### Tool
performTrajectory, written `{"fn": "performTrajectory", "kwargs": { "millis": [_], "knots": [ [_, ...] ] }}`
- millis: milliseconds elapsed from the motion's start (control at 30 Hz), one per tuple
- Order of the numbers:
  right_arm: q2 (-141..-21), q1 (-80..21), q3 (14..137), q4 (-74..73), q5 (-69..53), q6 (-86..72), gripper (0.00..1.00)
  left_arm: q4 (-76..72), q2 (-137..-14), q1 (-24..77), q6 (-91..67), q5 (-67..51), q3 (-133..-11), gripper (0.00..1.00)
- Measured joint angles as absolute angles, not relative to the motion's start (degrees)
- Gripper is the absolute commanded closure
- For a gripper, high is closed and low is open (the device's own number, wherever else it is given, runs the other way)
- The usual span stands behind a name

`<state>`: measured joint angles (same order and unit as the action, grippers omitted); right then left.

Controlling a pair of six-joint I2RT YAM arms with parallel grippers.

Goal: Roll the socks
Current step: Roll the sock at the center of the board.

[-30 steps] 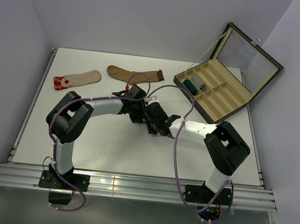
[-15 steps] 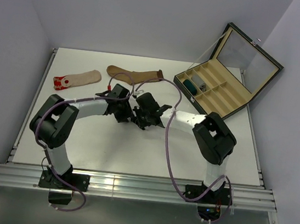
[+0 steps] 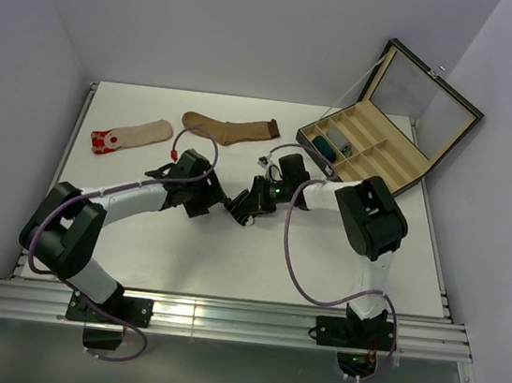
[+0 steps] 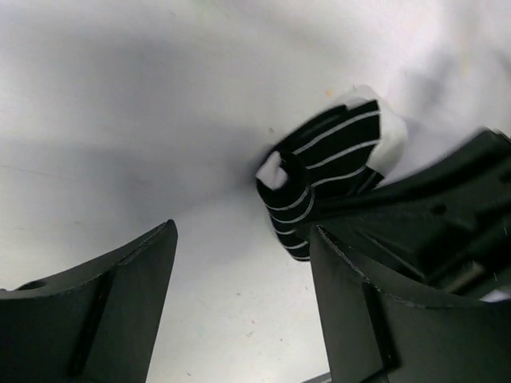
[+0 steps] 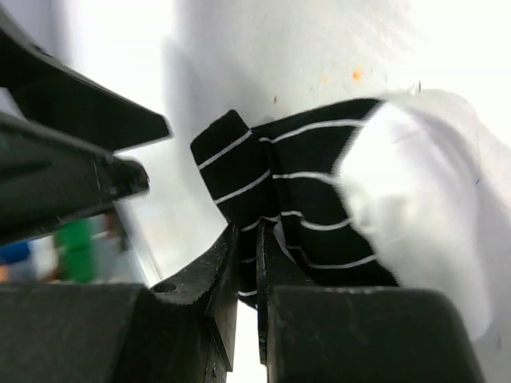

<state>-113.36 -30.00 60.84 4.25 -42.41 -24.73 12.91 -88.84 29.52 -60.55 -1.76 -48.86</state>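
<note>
Starting with the left wrist view, the striped sock (image 4: 331,163) lies bunched and partly rolled on the table (image 4: 120,96), at centre right of the frame, with white patches at its upper edge and at the fold. The left gripper (image 4: 243,239) has its jaws wide apart across the bottom of the frame, holding nothing; the sock sits beyond its right finger (image 4: 375,311), with the right gripper's black body against it at the right edge. In the right wrist view, the right gripper (image 5: 246,263) has its jaws pinched together on a fold of the sock at lower centre, with only a thin slit between them. The left gripper's dark fingers fill the left edge. From the top view, both grippers meet at the middle of the table, left one (image 3: 210,200) beside right one (image 3: 247,202), and the sock is mostly hidden between them. A brown sock (image 3: 231,130) and a beige sock (image 3: 131,134) lie flat at upper left, and an open box (image 3: 387,162) at upper right already holds two small bundles (image 3: 330,146) in one compartment. The roll looks part-made. To finish it well, the right pinch should stay firm on the core while the left jaws close on the loose end and draw it snug. Soft fabric would likely spring open if released. The fingers are crowded, so slow moves would avoid a knock.
</note>
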Motion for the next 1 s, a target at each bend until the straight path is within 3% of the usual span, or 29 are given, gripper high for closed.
{"fn": "performTrajectory", "kwargs": {
  "millis": [267,600,867,1000],
  "knots": [
    [-118.26,-26.24,54.89,18.35,-56.99,-37.63,1.0,11.14,-93.8,34.22,-61.14,-2.02,-50.89,0.33],
    [-119.61,-23.94,52.07,23.77,-60.36,-44.01,1.0,10.55,-98.91,34.54,-61.14,-2.74,-54.26,0.46],
    [-120.22,-23.57,52.05,24.43,-60.93,-45.41,1.0,9.96,-98.65,34.87,-61.19,-3.14,-54.35,0.31],
    [-120.29,-23.51,52.05,24.43,-60.95,-45.56,1.0,10.15,-96.64,34.98,-61.25,-2.42,-52.53,0.33]
  ]
}}
